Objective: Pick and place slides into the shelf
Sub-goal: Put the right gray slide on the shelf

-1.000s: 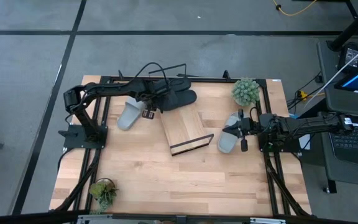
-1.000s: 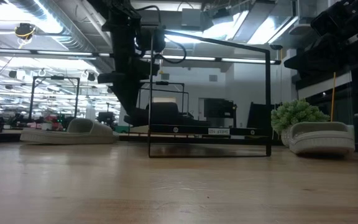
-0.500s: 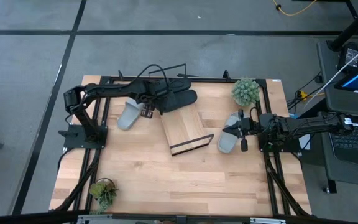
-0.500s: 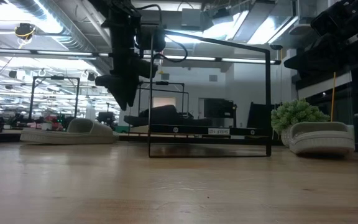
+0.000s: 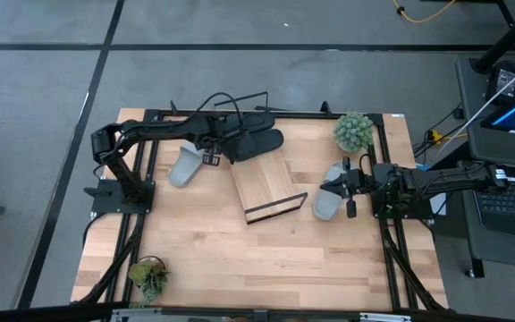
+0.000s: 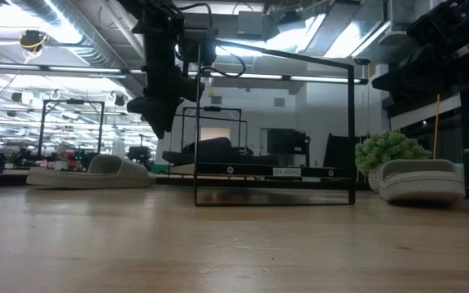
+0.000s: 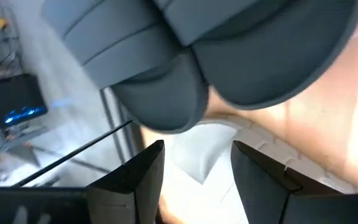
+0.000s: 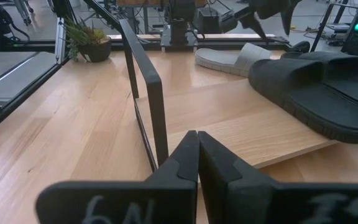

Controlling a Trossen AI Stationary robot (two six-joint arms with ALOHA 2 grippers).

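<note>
Two black slides [image 5: 256, 140] lie side by side on the upper, far end of the slanted wooden shelf [image 5: 264, 186]; in the left wrist view the black slides [image 7: 229, 56] fill the picture ahead of my fingers. My left gripper [image 5: 213, 154] hangs open in the air just left of them and touches nothing. One grey slide [image 5: 184, 165] rests sole-down on the table left of the shelf, the other grey slide [image 5: 329, 193] right of it. My right gripper [image 5: 350, 193] waits shut beside that right grey slide, facing the shelf [image 8: 229, 118].
A potted plant [image 5: 354, 131] stands at the far right corner and another plant [image 5: 148, 273] at the near left corner. The shelf's black wire frame [image 6: 273, 122] rises above its board. A black rail runs around the table's edge [image 5: 266, 113].
My left gripper has risen and drawn back a little toward the table's left, away from the black slides. Both slides have stayed where they were on the shelf.
</note>
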